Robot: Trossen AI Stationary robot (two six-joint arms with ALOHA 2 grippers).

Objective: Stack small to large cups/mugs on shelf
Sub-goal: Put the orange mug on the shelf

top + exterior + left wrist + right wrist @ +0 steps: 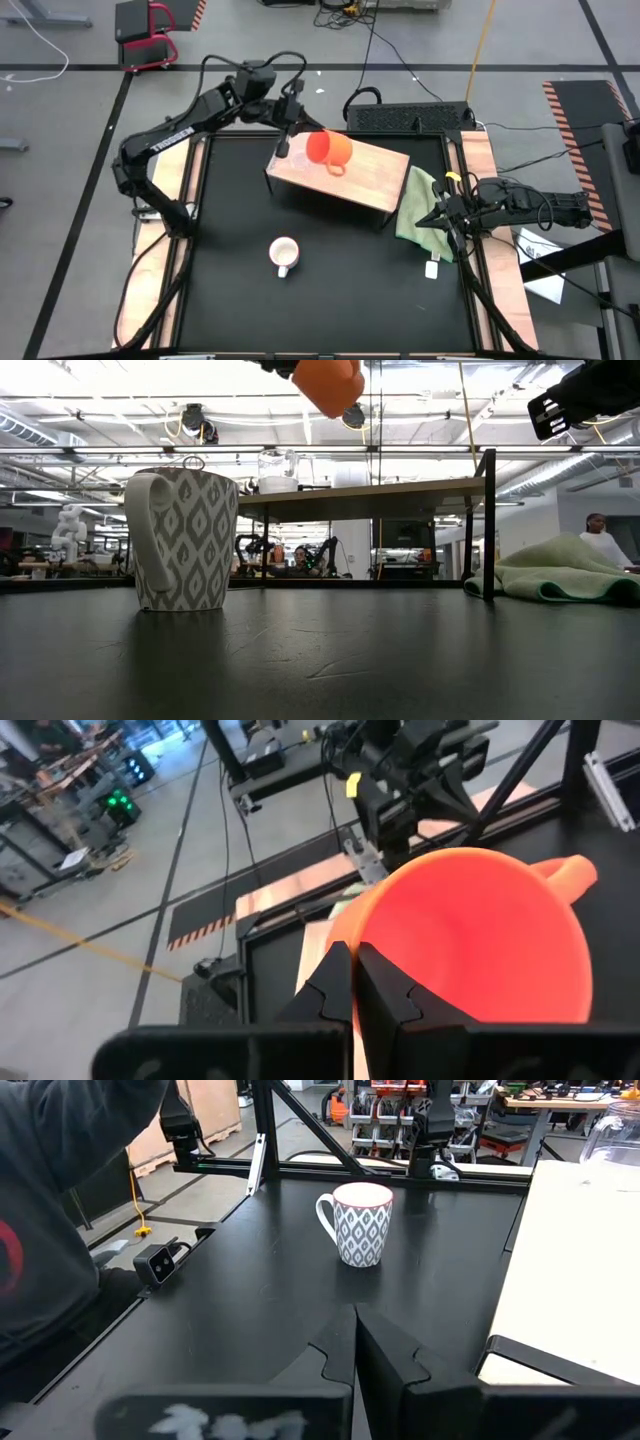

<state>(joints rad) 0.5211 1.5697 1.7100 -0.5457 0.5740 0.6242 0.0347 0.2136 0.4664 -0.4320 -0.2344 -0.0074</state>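
Left gripper (297, 128) clamped on the rim of the mid-sized orange-red mug (327, 148), held above the light wooden shelf (372, 170) near its left end (small clear cup (277, 470) on that board). White dark-patterned mug (284, 254) on the black table (350, 290), towards the front edge. Right gripper (437, 216) closed on nothing, over the green cloth (414, 200) near the right edge.

White diamond-patterned handled mug (182, 538) on dark bench (320, 660), orange-red mug (328, 384) aloft above wooden black-legged shelf (370, 488), crumpled green cloth (560, 578)
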